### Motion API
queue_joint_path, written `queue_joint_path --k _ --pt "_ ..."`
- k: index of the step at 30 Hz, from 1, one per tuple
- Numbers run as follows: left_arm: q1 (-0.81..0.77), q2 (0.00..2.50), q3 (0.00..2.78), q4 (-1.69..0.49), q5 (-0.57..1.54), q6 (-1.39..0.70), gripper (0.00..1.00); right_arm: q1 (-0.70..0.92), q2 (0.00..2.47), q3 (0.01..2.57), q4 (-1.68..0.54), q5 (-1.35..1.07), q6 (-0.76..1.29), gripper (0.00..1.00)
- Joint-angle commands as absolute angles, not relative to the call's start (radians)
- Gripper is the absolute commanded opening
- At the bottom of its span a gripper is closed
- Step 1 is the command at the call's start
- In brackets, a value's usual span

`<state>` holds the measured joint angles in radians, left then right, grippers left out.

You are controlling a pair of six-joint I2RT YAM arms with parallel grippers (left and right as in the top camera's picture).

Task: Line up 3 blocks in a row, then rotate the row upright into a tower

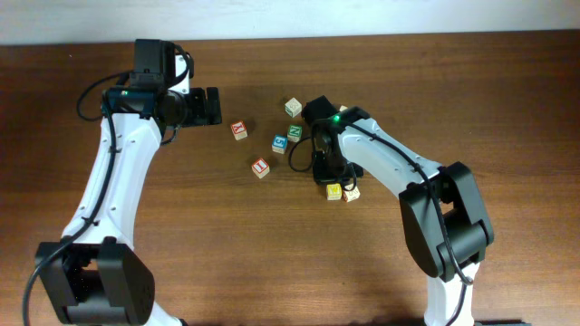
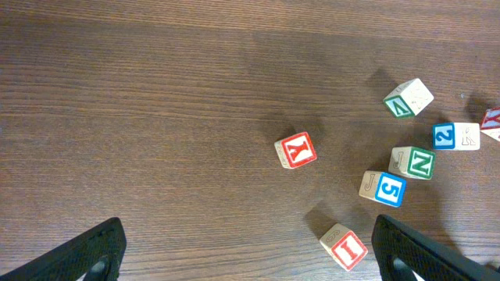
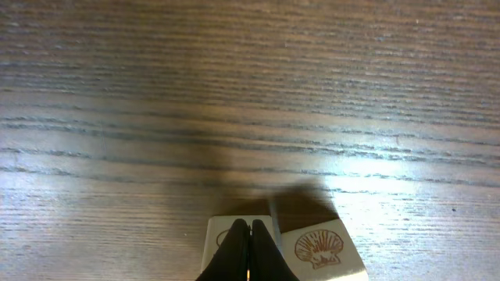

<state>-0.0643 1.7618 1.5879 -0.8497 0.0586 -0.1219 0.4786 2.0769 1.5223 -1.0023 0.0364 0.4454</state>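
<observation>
At the left of the table (image 1: 227, 263), your left fingers (image 2: 94, 250) stand spread wide with nothing between them, above bare wood and well apart from all three task blocks. Moving right, a red-lettered block (image 2: 296, 150) lies alone nearest those fingers. A second red-lettered block (image 2: 344, 247) sits nearer the table's front edge, just inside the right-hand tip in the left wrist view. Next comes the blue block (image 2: 383, 189), its blue face showing a white 5. It rests flat on the wood, just beside a green N block (image 2: 413, 163) and apart from both sets of fingers. Beyond these lie another blue-faced block (image 2: 455, 136) marked 2 and a tilted green-lettered block (image 2: 408, 98). Farther right, your right fingers (image 3: 241, 254) are pressed fully together, tip against tip, with nothing clamped between them. From overhead they come down at the far edge of the yellow block (image 1: 334, 191). The cream block (image 1: 351, 193) sits just to its right, and the two look to be touching. In the right wrist view the closed tips lie over the left block of this pair, close to the seam. The neighbouring block shows a pale face with a brown shell drawing. You cannot tell from that close view which of the two is the yellow one. You also cannot tell whether the tips are touching the block beneath them.
</observation>
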Motion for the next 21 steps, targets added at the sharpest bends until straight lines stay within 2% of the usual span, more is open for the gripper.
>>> queue_joint_path --k 1,5,7,13,21 --pt "-0.062 1.769 1.605 -0.85 0.052 -0.13 0.99 0.484 2.077 1.516 -1.011 0.034 0.424 0.04" --pt "-0.063 1.769 1.605 -0.85 0.052 -0.13 0.99 0.484 2.077 1.549 -0.99 0.025 0.368 0.05" --pt "-0.063 1.769 1.605 -0.85 0.052 -0.131 0.99 0.491 2.077 1.567 -0.95 -0.081 0.321 0.06" --pt "-0.062 1.769 1.605 -0.85 0.052 -0.13 0.99 0.519 2.083 1.517 -0.958 -0.097 0.323 0.05" --pt "-0.062 1.769 1.605 -0.85 0.052 -0.131 0.99 0.515 2.083 1.509 -1.048 0.055 0.323 0.06"
